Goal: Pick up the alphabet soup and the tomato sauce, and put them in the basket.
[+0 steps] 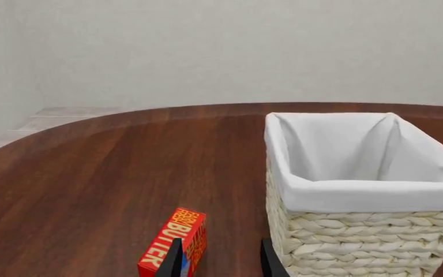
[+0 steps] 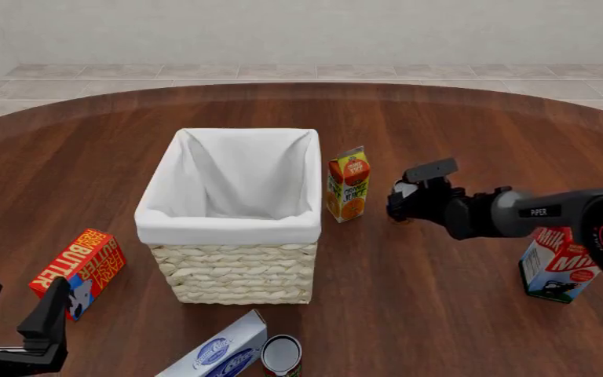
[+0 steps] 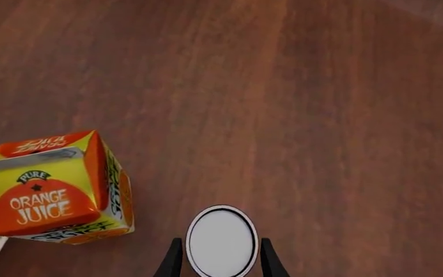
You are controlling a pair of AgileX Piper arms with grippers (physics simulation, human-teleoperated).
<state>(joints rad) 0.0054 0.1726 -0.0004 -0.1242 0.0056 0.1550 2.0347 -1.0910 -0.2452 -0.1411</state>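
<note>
In the left wrist view, the left jaws stood apart with nothing between them, low over the worktop; the basket stood close ahead, and a butter box lay just beside it, partly behind one finger. In the front view, the basket sat at the middle of the worktop, its white liner folded over the rim. The butter box lay near it toward the left jaws. An orange juice carton stood upright just beside the basket on the opposite side, and the right jaws hung low beyond that carton. A can with a pale top stood in front of the basket, next to a blue-and-white box; a milk carton stood well apart. In the right wrist view, the right jaws flanked a can's silvery top, close on both sides; whether they gripped it cannot be told, nor its label. The orange juice carton stood near it.
</note>
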